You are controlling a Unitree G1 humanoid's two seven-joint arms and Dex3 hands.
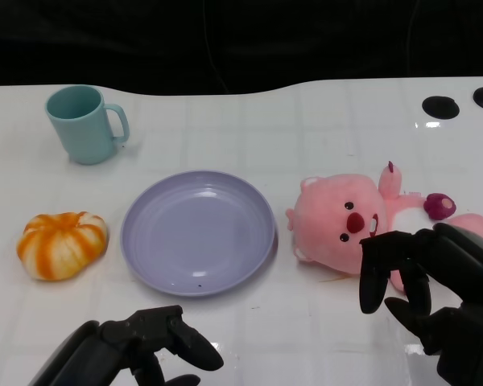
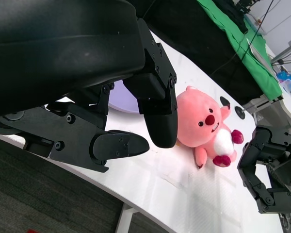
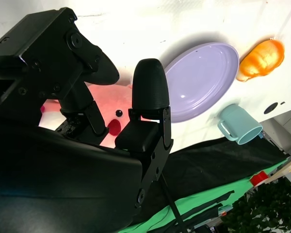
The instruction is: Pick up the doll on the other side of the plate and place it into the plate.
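Observation:
A pink plush doll (image 1: 348, 215) with a red nose lies on its back on the white table, just right of the lavender plate (image 1: 197, 231). My right hand (image 1: 435, 285) hovers at the doll's near right side, fingers curled and apart, holding nothing; its fingertips overlap the doll's lower edge in the head view. The right wrist view shows the doll (image 3: 120, 104) under those fingers (image 3: 150, 94), with the plate (image 3: 201, 80) beyond. My left hand (image 1: 137, 346) hovers at the table's front, fingers spread, nothing in it. The left wrist view shows the doll (image 2: 206, 124) and my right hand (image 2: 271, 167).
A teal mug (image 1: 84, 122) stands at the back left. An orange-and-white pumpkin toy (image 1: 62, 244) lies left of the plate. Two black round holes (image 1: 440, 106) mark the table's far right. The table's back edge meets a dark backdrop.

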